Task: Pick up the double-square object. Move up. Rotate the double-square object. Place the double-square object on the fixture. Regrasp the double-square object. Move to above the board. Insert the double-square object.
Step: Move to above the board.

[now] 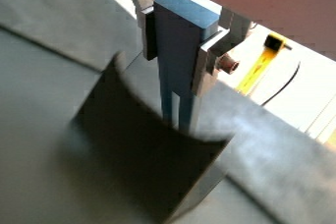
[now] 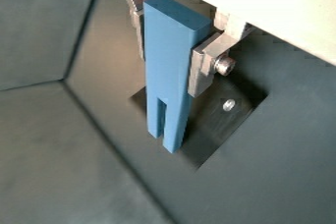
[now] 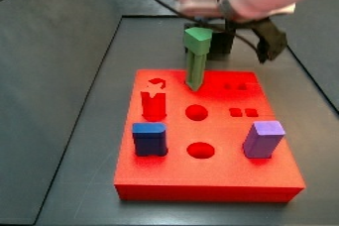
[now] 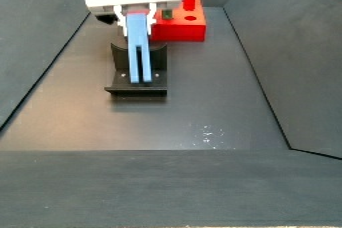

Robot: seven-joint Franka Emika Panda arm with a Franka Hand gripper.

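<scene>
My gripper point(image 4: 136, 14) is shut on the upper part of the double-square object point(image 4: 139, 52), a long slate-blue grooved bar that hangs upright. In both wrist views the silver fingers point(image 1: 207, 66) point(image 2: 199, 66) press on the two sides of the bar point(image 1: 178, 31) point(image 2: 168, 90). The bar's lower end reaches down to the dark fixture point(image 4: 134, 90) point(image 1: 144, 149) point(image 2: 217, 130); I cannot tell whether it touches. The red board point(image 3: 212, 175) point(image 4: 181, 30) lies apart from the fixture. In a side view the fixture is partly hidden behind the green peg.
On the board stand a tall green peg point(image 3: 196, 56), a short dark-blue block point(image 3: 149, 138) and a purple block point(image 3: 264, 139). Sloping dark walls point(image 4: 40, 72) enclose the floor. A yellow part point(image 1: 266, 56) shows past the fixture.
</scene>
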